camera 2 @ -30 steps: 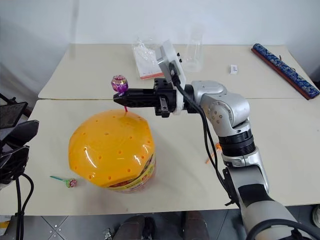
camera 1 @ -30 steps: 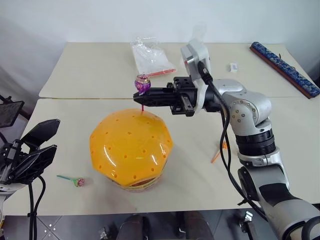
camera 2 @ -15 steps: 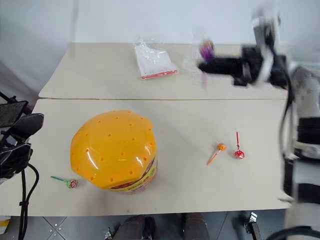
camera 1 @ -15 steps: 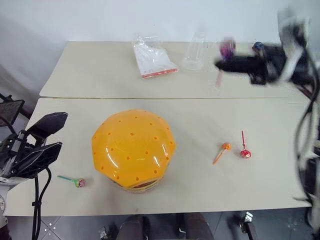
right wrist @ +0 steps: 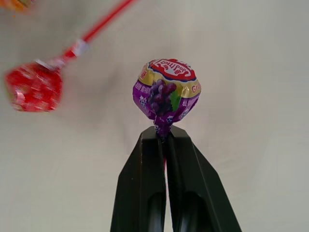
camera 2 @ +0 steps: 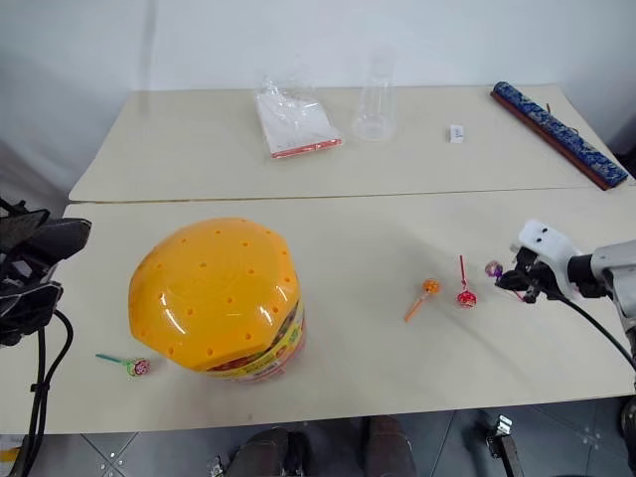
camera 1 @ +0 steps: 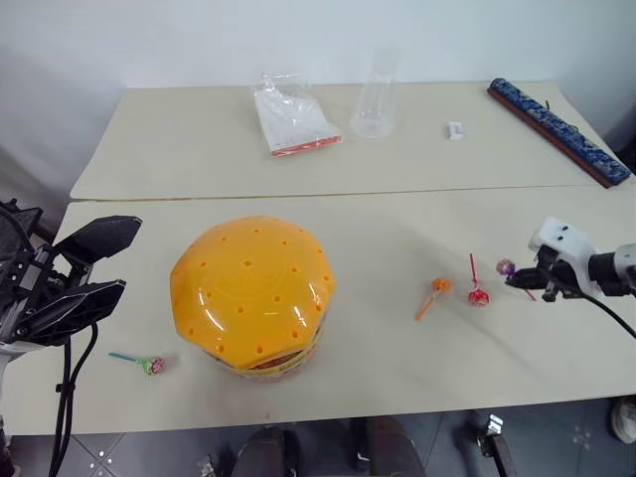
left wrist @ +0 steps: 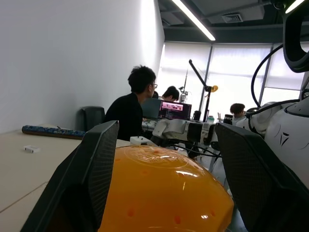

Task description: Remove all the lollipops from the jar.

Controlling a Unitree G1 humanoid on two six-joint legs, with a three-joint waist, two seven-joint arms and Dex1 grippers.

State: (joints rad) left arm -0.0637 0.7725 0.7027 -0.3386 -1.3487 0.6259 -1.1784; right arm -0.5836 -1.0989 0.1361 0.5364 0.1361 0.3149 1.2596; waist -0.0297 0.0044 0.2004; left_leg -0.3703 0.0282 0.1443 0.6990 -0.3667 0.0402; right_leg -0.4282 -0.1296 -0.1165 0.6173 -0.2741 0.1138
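Left of centre in the head views, the jar (camera 1: 252, 295) stands on the near table (camera 1: 388, 388), its orange dome lid (camera 2: 214, 290) on and dotted with small holes. No lollipop sticks out of the lid.

At the right edge of the frame, the right gripper (camera 1: 519, 280) hangs low over the table, its fingers (right wrist: 145, 193) pinching the purple lollipop (right wrist: 167, 94) just under the wrapped head; the head points toward the middle of the frame. In the right wrist view the wrapper shows a grape print and a red and gold top.

Just left of that gripper, a red lollipop (camera 1: 478, 295) lies on the table with its red stick pointing toward the top of the frame. Beside it, further left, lies an orange lollipop (camera 1: 439, 286), its stick slanting down and left. At the lower left of the frame, left of the jar, a fourth lollipop (camera 1: 153, 365) with a teal stick lies near the table edge.

At the left edge, the left gripper (camera 1: 94, 270) hovers beside the jar with its fingers (left wrist: 94, 179) spread and nothing between them; its wrist view looks over the orange lid between the two.

On the far table (camera 1: 179, 149), at the top of the frame, lie a plastic bag (camera 1: 290, 116), a clear cup (camera 1: 375, 95), a small white piece (camera 1: 454, 129) and a long blue bar (camera 1: 556, 130).
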